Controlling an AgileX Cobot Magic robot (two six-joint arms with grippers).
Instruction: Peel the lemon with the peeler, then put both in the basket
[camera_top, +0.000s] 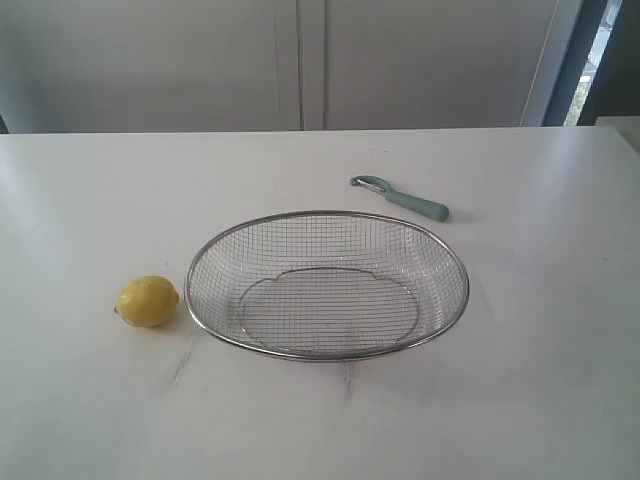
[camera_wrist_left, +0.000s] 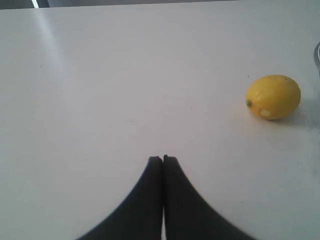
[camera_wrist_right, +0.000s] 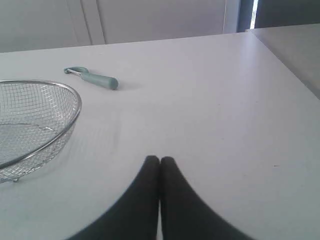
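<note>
The yellow lemon (camera_top: 148, 301) lies on the white table just left of the wire basket (camera_top: 215, 245), which holds nothing. Behind the basket, toward the right, the teal-handled peeler (camera_top: 402, 198) rests flat on the table. My left gripper (camera_wrist_left: 162, 159) is shut and empty, hovering over bare table with the lemon (camera_wrist_left: 273, 96) well off to its side. My right gripper (camera_wrist_right: 160, 160) is also shut and empty, away from the peeler (camera_wrist_right: 94, 78) and the basket's rim (camera_wrist_right: 70, 92). Neither arm shows in the exterior view.
The white table (camera_top: 540, 380) runs back to a pale wall with cabinet panels (camera_top: 300, 60). A dark doorway gap (camera_top: 600, 50) sits at the far right. The table's right edge (camera_wrist_right: 287, 65) borders a grey floor.
</note>
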